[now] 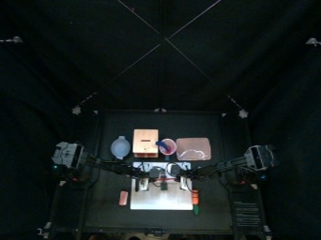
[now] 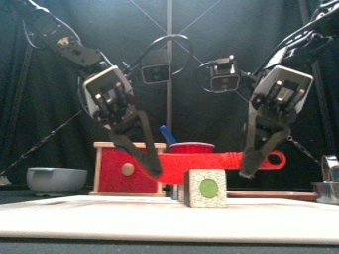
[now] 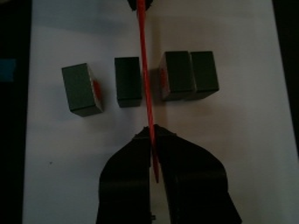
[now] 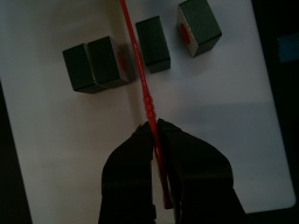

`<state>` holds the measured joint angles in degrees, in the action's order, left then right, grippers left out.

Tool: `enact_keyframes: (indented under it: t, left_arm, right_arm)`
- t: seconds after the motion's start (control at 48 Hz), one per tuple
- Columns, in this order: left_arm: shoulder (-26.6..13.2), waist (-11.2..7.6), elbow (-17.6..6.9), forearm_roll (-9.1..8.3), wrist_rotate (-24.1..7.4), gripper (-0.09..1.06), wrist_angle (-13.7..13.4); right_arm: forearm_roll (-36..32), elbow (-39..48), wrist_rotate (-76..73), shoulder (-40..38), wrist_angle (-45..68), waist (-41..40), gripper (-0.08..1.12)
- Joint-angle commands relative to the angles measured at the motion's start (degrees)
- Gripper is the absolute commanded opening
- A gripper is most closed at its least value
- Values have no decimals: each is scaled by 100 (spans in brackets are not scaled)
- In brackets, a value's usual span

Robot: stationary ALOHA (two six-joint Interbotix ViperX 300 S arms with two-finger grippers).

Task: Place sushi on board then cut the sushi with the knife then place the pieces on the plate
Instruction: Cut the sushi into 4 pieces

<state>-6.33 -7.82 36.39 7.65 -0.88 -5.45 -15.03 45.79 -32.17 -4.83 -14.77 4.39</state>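
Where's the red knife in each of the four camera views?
Top view: too small to pick out, above the white board.
Front view: red knife lying level just above the sushi, centre right.
Left wrist view: thin red line running up the middle between sushi pieces.
Right wrist view: thin red line, slanting, beside the sushi.
Shared landmark: the white board.

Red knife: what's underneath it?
The white cutting board and a row of dark green sushi blocks; the red knife runs over a gap between two. The left fingers and right fingers hold it short of its ends; its edge is clear of the board.
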Motion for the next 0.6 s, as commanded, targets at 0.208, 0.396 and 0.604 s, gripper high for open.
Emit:
enact_keyframes:
  t: [0.208, 0.396, 0.604]
  left_arm:
    - [264, -492, -132, 9, 9, 43, 79]
    - [79, -642, -272, 53, 9, 42, 79]
    - [18, -668, -325, 70, 9, 42, 70]
  right_arm:
    - [62, -62, -62, -519, -44, 88, 36]
    - [167, -62, -70, -483, 0, 255, 36]
    - [272, -26, -79, -475, 9, 334, 36]
